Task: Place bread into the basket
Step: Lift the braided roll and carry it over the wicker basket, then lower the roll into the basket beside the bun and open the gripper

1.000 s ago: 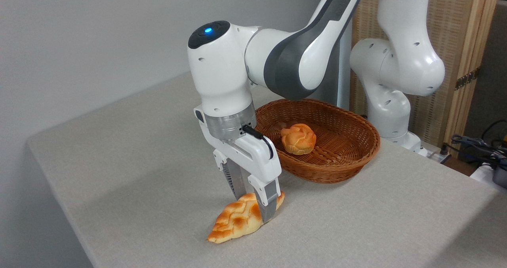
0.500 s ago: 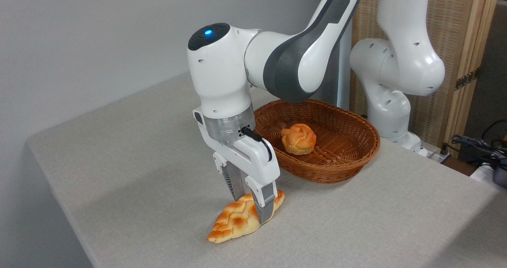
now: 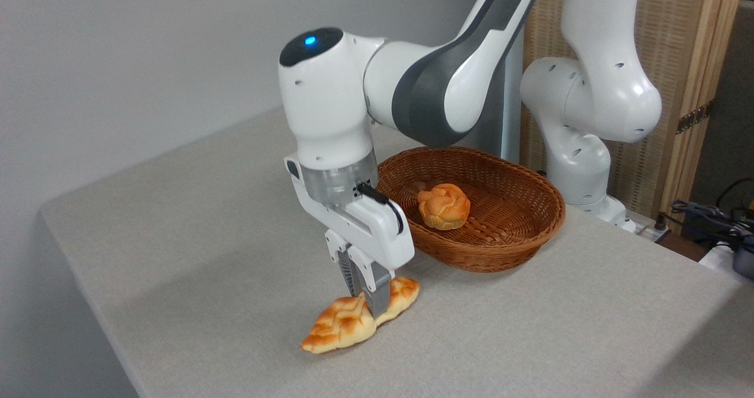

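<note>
Step in hand: grasp/lift of the bread [image 3: 344, 325]. Gripper [image 3: 372, 304] is pinched across the loaf's middle, 2 fingers clenched on it and pointing straight down. Loaf looks squeezed at the waist, both ends flaring out either side of the fingers.

Bread position: on the tabletop [image 3: 194, 239] near the front edge, just in front-left of the basket [image 3: 518, 209], not in it. Can't tell if it's fully clear of the surface; the left tip looks like it touches or barely clears.

Basket sits behind and right of the gripper, apart from the loaf. It holds 1 small round bun [image 3: 444, 206] left of centre; the right half of the floor is free.

Next move, my read: lift straight up enough to clear the near rim, translate back-right over the basket, lower, release. Aim for the open right side so the loaf doesn't land on the bun.

Risks: soft loaf may sag or rotate in a narrow mid-grip, and a drooping end could clip the rim if the lift is too low.
</note>
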